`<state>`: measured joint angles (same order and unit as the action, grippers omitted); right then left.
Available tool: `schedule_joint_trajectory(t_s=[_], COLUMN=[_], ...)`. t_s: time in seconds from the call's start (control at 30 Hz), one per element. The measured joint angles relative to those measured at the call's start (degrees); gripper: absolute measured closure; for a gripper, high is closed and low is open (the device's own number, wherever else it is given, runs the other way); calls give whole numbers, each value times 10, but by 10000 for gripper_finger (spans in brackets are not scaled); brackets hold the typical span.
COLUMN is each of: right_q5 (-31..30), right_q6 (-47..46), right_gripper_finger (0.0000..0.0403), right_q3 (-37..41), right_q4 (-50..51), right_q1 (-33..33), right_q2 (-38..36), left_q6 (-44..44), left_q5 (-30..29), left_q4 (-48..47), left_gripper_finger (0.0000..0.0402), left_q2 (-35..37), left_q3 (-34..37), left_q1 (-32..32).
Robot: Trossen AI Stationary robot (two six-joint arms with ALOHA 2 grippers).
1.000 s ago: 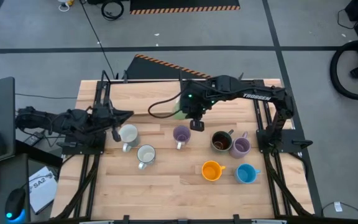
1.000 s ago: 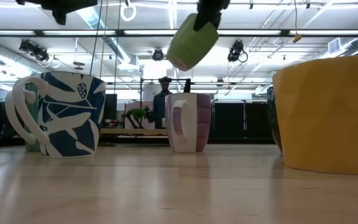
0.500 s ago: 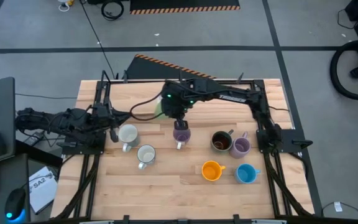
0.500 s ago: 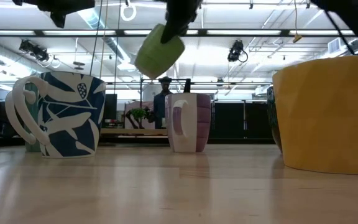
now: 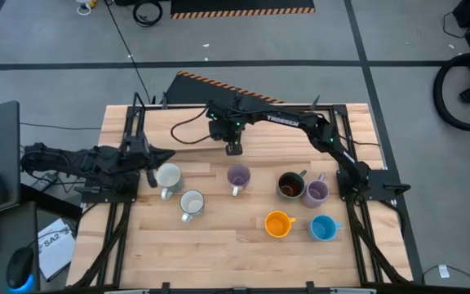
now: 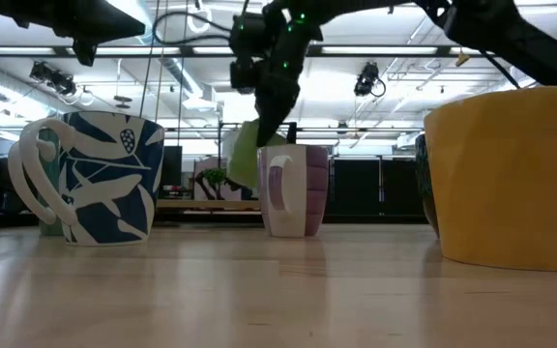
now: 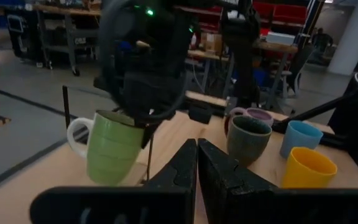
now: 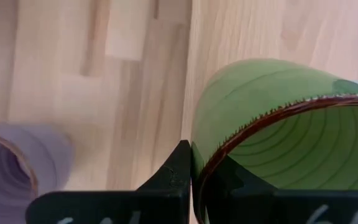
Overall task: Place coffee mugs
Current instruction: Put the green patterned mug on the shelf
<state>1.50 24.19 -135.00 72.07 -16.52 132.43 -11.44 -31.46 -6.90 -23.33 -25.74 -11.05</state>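
Aloft, right tool (image 8: 191, 163) pinches green mug's (image 8: 272, 124) rim.

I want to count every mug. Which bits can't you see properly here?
- High view: the green mug hides under the right pincer.
- Low view: the orange mug is cut off by the edge and hides the mugs behind it.
- Right wrist view: a lilac mug is blurred.

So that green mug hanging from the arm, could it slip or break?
Possibly. The green mug looks glazed and smooth, so likely slippery, and the right gripper pinches only its rim. It hangs tilted, so it may swing. It looks like ceramic: stiff, probably chipping if dropped.
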Motion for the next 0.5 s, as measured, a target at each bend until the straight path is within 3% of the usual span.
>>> schedule_joint_trajectory(t_s=[0.5], right_q5=[30], right_q6=[31], right_gripper_finger=[378], right_q3=[3], right_q4=[17], right_q1=[-3], right_q2=[-3], left_q6=[-13], left_q5=[-21], left_q4=[24], left_gripper_finger=[381], left_q2=[-89], left_q3=[-3], left_q1=[6])
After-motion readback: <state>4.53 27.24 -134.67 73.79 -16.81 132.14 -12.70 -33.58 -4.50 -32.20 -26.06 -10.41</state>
